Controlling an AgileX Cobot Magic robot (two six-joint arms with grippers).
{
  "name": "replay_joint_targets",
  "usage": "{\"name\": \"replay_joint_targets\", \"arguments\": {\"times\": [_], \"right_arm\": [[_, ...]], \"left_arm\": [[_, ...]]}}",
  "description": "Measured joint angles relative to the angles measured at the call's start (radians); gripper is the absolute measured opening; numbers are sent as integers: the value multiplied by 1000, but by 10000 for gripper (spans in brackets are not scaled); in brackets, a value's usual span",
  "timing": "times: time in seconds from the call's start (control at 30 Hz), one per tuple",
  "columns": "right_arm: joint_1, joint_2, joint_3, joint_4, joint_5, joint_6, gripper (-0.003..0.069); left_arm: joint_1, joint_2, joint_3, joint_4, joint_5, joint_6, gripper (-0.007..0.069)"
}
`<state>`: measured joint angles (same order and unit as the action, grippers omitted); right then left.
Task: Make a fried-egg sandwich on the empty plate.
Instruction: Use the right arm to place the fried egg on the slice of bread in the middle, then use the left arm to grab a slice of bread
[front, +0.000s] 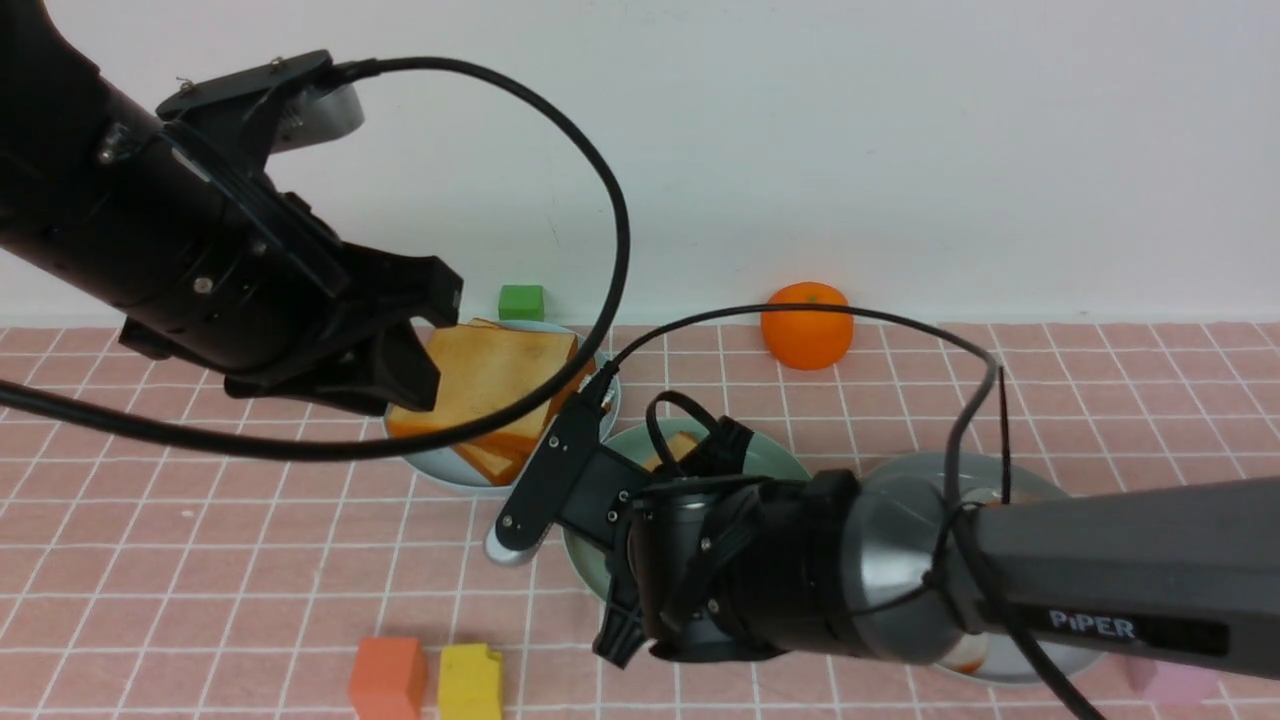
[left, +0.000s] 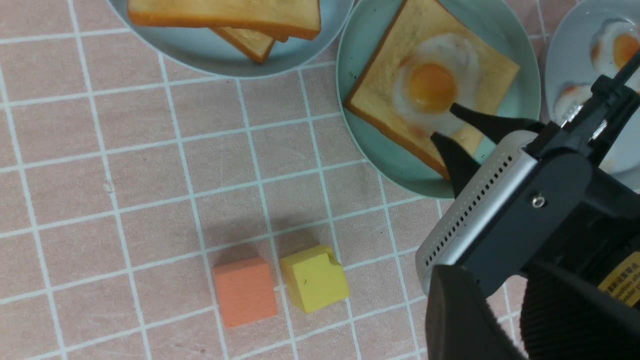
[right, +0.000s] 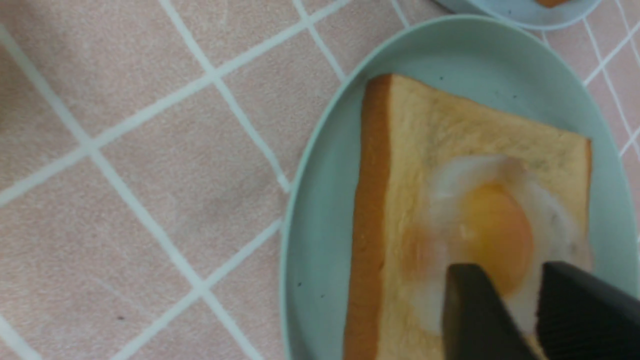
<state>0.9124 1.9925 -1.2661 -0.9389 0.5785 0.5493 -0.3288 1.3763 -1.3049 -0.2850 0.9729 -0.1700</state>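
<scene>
One toast slice (left: 385, 85) lies flat on the mint-green plate (left: 380, 160) with a fried egg (left: 432, 85) on top and no second slice over it. The right claw (left: 444, 121) hangs just above the egg's edge, its fingers (right: 475, 310) apart and holding nothing. Just beside it, a pale blue plate (left: 200, 55) carries loose toast (left: 225, 12). The left claw (front: 420, 335) is high above the worktop, but I cannot tell its grip. A grey-blue plate (left: 555, 65) holds more eggs (left: 620, 47). An orange block (left: 245, 290) and a yellow block (left: 315, 277) sit together on the pink worktop (left: 150, 175).
</scene>
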Motion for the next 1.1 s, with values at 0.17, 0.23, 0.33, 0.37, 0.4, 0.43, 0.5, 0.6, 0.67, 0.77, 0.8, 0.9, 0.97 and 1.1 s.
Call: {"name": "replay_joint_targets", "arguments": {"times": [0.17, 0.23, 0.33, 0.37, 0.4, 0.43, 0.5, 0.6, 0.67, 0.77, 0.8, 0.9, 0.97, 1.1], "right_arm": [[0, 0, 0, 69, 0, -1, 428], [0, 0, 0, 84, 0, -1, 459], [0, -12, 0, 141, -2, -5, 470], [0, -13, 0, 146, -2, -7, 470], [0, -26, 0, 185, -12, -21, 470], [0, -31, 0, 198, -17, -28, 468], [0, -61, 0, 275, -32, -83, 458], [-5, -125, 0, 447, -16, -220, 439], [-25, -159, 0, 555, 9, -283, 435], [-84, -212, 0, 717, 60, -327, 433], [-112, -231, 0, 775, 78, -343, 432], [-205, -289, 0, 955, 134, -424, 432], [-235, -310, 0, 1025, 158, -462, 432], [-305, -369, 0, 1221, 212, -574, 432]], "left_arm": [[0, 0, 0, 2, 0, 0, 243], [0, 0, 0, 2, -1, 0, 243], [0, 0, 0, 6, -11, -3, 243], [0, 0, 0, 8, -12, -6, 243], [0, 0, 0, 18, -22, -21, 243], [0, 0, 0, 21, -25, -28, 243], [0, 0, 0, 40, -39, -56, 243], [0, 0, 0, 113, -67, -116, 243], [0, 0, 0, 162, -77, -158, 243], [12, 5, 0, 226, -87, -212, 243], [24, 10, 0, 235, -87, -220, 243], [86, 53, 0, 214, -86, -221, 243], [121, 72, 0, 180, -86, -207, 243], [237, 167, 0, -12, -86, -103, 244]]}}
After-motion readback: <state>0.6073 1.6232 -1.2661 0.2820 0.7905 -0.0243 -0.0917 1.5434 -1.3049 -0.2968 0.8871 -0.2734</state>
